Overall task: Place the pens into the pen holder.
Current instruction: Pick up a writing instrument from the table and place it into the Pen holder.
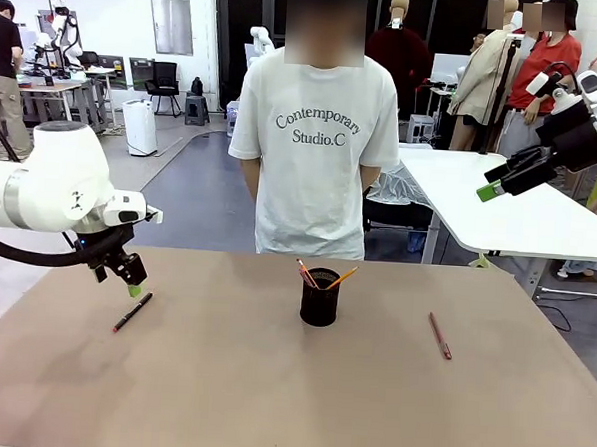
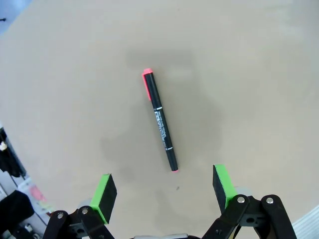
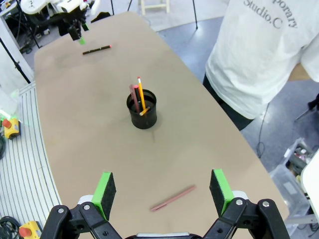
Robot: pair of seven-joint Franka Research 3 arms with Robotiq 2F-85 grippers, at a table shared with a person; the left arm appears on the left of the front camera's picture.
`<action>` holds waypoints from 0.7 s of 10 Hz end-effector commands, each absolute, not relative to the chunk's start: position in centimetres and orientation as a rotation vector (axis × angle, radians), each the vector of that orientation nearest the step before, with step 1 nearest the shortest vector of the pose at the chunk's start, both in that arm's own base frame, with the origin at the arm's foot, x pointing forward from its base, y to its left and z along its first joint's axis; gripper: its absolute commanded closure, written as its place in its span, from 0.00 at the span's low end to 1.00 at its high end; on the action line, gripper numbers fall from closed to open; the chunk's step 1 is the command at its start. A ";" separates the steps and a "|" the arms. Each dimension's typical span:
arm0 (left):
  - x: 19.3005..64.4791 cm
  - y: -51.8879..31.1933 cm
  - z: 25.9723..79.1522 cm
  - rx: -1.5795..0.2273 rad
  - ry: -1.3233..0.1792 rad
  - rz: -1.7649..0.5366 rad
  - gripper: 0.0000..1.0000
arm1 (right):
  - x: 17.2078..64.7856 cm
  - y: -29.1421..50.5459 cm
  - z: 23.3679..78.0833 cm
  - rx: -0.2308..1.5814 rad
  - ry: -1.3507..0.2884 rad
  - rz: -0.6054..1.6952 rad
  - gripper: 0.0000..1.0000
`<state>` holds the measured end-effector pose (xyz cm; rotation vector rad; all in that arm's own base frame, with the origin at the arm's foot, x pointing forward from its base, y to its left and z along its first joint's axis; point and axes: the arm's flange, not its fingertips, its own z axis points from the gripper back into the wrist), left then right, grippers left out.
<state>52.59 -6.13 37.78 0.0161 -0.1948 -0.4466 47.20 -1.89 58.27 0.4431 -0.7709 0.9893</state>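
The black mesh pen holder [image 1: 319, 303] [image 3: 143, 113] stands mid-table with a yellow-orange pencil [image 1: 342, 278] [image 3: 141, 92] and a reddish pen [image 1: 306, 273] [image 3: 134, 96] upright in it. A black pen with a red tip [image 1: 133, 312] [image 2: 160, 122] [image 3: 96, 50] lies on the left of the table. My left gripper [image 1: 132, 282] [image 2: 163, 186] hovers open above its near end. A dark red pen [image 1: 440, 335] [image 3: 173, 198] lies on the right. My right gripper [image 1: 493, 187] [image 3: 163, 188] hangs open high above that pen.
A person in a white T-shirt [image 1: 315, 134] stands at the far edge behind the holder, hands out of sight. The brown table [image 1: 269, 402] is bare around both lying pens. A white table [image 1: 500, 209] stands beyond the right side.
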 end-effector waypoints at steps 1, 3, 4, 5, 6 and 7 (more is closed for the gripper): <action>54.5 -5.9 37.1 -0.051 -0.131 -0.452 0.00 | 47.3 -1.8 58.6 0.440 -0.776 0.989 0.00; 56.8 -6.1 36.9 -0.059 -0.080 -0.419 0.00 | 47.3 -1.8 58.6 0.440 -0.776 0.989 0.00; 57.6 -6.4 36.8 -0.039 -0.058 -0.413 0.00 | 47.3 -1.8 58.6 0.440 -0.776 0.989 0.00; 58.7 -6.6 36.3 -0.023 -0.045 -0.420 0.00 | 47.3 -1.8 58.6 0.440 -0.776 0.989 0.00; 59.3 -6.9 35.8 -0.013 -0.046 -0.422 0.00 | 47.3 -1.8 58.6 0.440 -0.776 0.989 0.00; 59.7 -7.0 35.4 0.007 -0.053 -0.422 0.00 | 47.3 -1.8 58.6 0.440 -0.776 0.989 0.00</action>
